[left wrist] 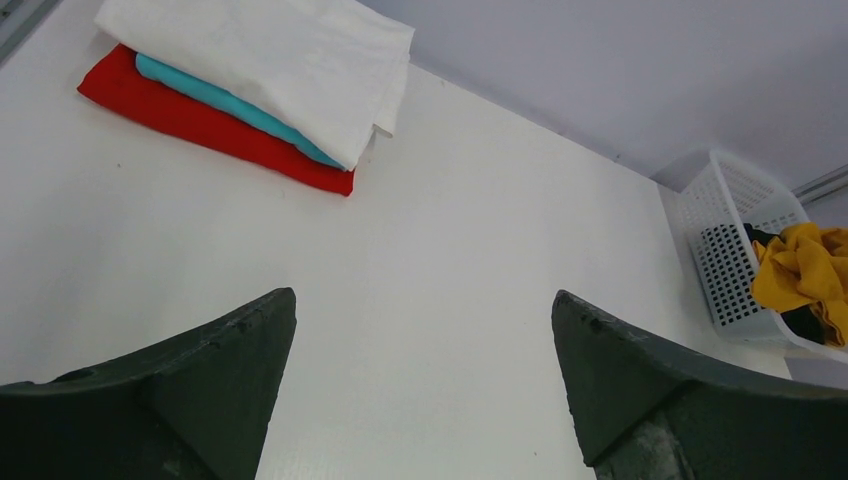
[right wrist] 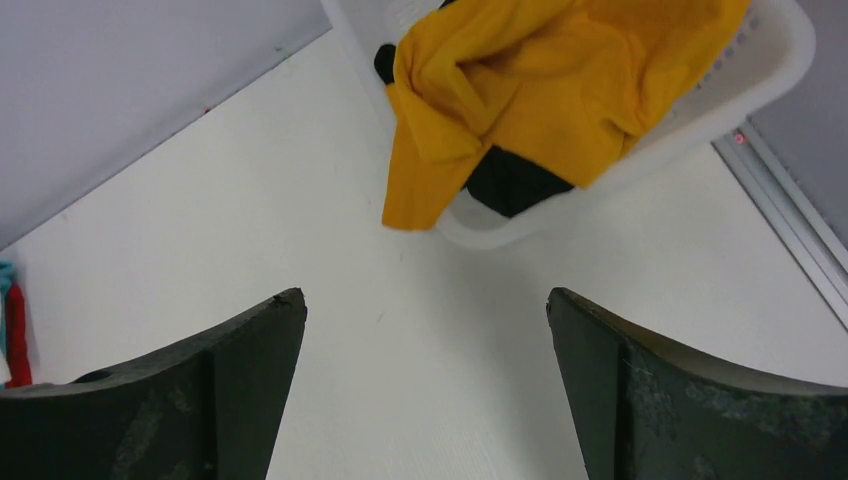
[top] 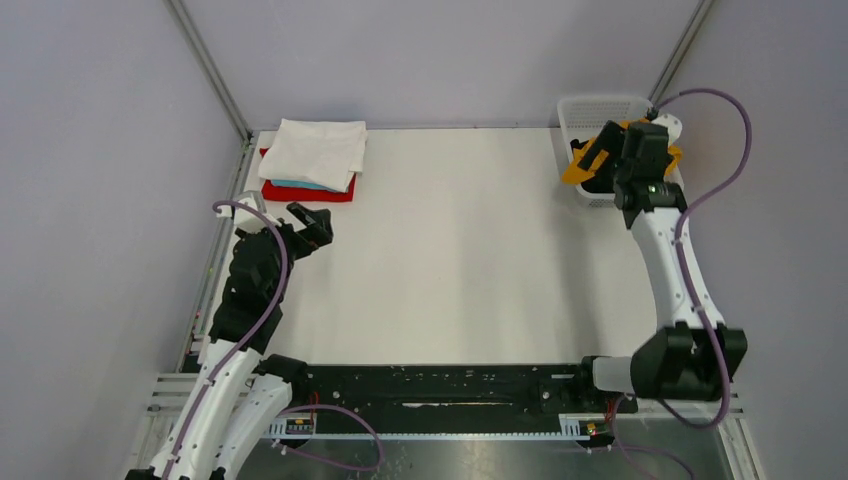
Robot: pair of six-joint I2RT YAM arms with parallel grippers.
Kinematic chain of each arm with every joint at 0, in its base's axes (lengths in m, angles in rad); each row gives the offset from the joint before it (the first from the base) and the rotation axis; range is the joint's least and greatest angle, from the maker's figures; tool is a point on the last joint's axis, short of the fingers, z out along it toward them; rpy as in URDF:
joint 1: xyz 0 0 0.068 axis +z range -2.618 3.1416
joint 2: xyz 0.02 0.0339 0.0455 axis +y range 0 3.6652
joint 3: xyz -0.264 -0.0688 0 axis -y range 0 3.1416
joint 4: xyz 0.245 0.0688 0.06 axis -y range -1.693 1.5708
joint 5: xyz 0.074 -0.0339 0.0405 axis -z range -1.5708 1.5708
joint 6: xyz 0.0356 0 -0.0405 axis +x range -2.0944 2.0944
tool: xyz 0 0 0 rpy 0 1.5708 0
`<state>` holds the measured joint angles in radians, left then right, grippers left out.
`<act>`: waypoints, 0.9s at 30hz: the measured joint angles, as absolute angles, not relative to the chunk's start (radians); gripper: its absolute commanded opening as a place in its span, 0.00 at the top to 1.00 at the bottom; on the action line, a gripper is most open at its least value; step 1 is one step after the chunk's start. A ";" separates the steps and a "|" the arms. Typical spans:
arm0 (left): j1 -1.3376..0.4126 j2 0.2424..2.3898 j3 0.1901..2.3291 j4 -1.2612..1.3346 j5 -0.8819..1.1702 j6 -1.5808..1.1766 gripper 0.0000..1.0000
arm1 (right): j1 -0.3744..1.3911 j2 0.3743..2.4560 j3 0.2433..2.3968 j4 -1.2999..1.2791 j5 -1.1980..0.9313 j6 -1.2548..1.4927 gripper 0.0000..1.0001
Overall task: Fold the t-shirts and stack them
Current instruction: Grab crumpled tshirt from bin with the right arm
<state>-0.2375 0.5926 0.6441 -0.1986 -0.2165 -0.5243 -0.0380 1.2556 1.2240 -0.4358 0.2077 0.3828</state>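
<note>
A folded stack lies at the table's back left: a white t-shirt [top: 315, 150] [left wrist: 270, 60] on top, a light-blue one [left wrist: 220, 100] under it, a red one [top: 310, 193] [left wrist: 200, 125] at the bottom. A crumpled mustard-yellow t-shirt [top: 573, 172] [right wrist: 540, 90] spills over the near rim of the white basket [top: 600, 105] [right wrist: 770, 70], with a black t-shirt [right wrist: 510, 180] beneath it. My right gripper [top: 598, 160] [right wrist: 425, 300] hovers open just short of the basket, holding nothing. My left gripper [top: 312, 225] [left wrist: 425, 300] is open and empty, in front of the stack.
The basket [left wrist: 720, 230] stands in the back right corner against the wall, with the yellow cloth [left wrist: 800, 270] showing inside. Metal frame posts and grey walls close off the back and sides. A black rail runs along the near edge between the arm bases.
</note>
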 measured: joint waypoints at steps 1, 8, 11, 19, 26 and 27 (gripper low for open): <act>-0.237 0.596 0.644 -0.202 -0.217 -0.524 0.01 | -0.047 1.312 1.275 -0.446 0.207 0.378 0.00; -0.237 0.629 0.644 -0.225 -0.219 -0.524 0.01 | -0.105 1.729 1.662 -0.552 0.229 0.367 0.00; -0.237 0.639 0.644 -0.226 -0.219 -0.524 0.01 | -0.122 1.894 1.805 -0.599 0.237 0.367 0.12; -0.237 0.657 0.644 -0.239 -0.228 -0.521 0.01 | -0.140 2.257 2.217 -0.793 0.144 0.326 0.96; -0.237 0.645 0.644 -0.234 -0.219 -0.517 0.01 | -0.140 2.210 2.328 -0.903 0.173 0.287 1.00; -0.237 0.642 0.644 -0.231 -0.217 -0.517 0.01 | -0.140 2.187 2.329 -0.911 0.176 0.282 1.00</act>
<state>-0.2375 0.6422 0.6441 -0.2314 -0.2173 -0.5167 -0.1402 2.1868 2.3291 -0.9112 0.1761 0.2825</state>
